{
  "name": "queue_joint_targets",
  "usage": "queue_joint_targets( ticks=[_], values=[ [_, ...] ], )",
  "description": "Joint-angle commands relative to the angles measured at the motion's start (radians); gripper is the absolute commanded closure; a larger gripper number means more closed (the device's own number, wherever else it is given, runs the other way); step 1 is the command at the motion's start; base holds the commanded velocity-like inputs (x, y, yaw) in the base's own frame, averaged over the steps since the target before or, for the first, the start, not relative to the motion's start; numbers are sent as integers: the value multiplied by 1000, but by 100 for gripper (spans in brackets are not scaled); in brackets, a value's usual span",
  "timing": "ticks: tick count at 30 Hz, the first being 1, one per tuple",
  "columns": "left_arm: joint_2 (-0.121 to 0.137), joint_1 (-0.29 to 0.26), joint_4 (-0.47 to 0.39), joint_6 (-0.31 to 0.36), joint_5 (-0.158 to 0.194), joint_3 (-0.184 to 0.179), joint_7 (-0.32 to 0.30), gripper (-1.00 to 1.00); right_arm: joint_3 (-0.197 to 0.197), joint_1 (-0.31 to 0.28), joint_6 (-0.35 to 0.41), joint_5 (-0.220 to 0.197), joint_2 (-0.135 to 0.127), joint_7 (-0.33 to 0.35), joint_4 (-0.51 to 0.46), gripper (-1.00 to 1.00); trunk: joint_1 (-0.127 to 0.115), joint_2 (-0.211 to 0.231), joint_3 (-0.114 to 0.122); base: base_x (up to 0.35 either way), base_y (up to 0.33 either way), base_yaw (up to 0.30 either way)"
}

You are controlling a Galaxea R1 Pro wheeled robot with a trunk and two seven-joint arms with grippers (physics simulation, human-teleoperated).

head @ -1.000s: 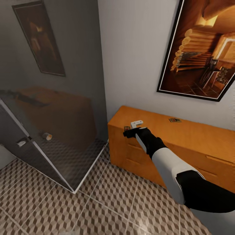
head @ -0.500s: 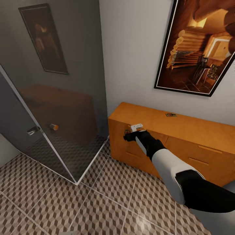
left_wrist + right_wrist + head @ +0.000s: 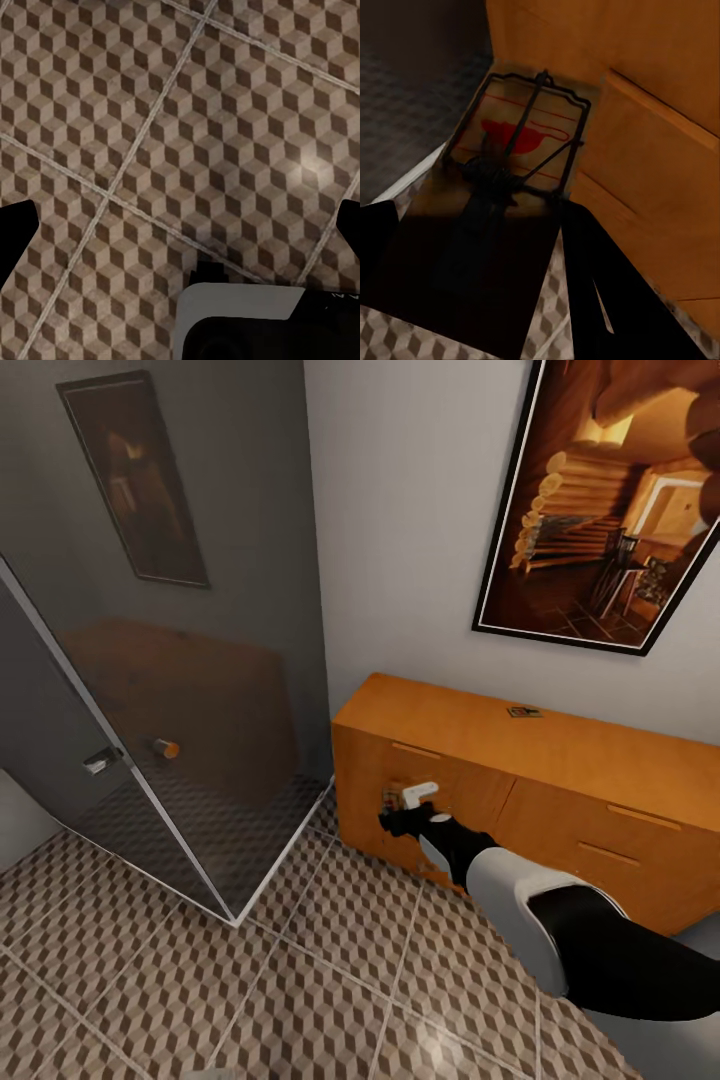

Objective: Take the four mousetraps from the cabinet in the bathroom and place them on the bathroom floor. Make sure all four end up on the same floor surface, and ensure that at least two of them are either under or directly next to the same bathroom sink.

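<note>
We hold one mousetrap (image 3: pixel 521 142) pinched in our right gripper (image 3: pixel 398 810), in front of the cabinet (image 3: pixel 560 760) above the bathroom floor (image 3: pixel 300 980). A second mousetrap (image 3: pixel 522 712) lies on the cabinet top. Our left gripper (image 3: pixel 180 225) hangs over tiles, fingers spread wide.

Head cam is looking down and forward from up high, taking in the cabinet (image 3: pixel 520 760) against the wall and the bathroom floor (image 3: pixel 300 1000). Left wrist cam is pointing straight down at those same tiles, fairly close. Right wrist cam is sitting tight against the cabinet front, sharing it with the head view.
</note>
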Motion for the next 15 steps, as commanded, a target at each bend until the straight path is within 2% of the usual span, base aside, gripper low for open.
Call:
queue_joint_targets(
  ticks=[1,3,6,10,13,15],
  values=[
    [-1,-1,3,-5,3,-8,3,-100,1,14,-15,4,0,0,4,100,1,-2,-2,0,0,0],
    [-1,-1,3,-5,3,-8,3,-100,2,81,-60,7,0,0,13,100,1,-2,-2,0,0,0],
    [-1,-1,3,-5,3,-8,3,-100,3,145,-103,9,0,0,16,100,1,-2,-2,0,0,0],
    [-1,-1,3,-5,3,-8,3,-100,4,275,-222,11,0,0,19,100,1,-2,-2,0,0,0],
    [0,-1,3,-5,3,-8,3,-100,4,349,-276,11,0,0,19,100,1,-2,-2,0,0,0],
    [1,-1,3,-5,3,-8,3,-100,4,393,-305,10,-12,0,19,100,1,-2,-2,0,0,0]
  ],
)
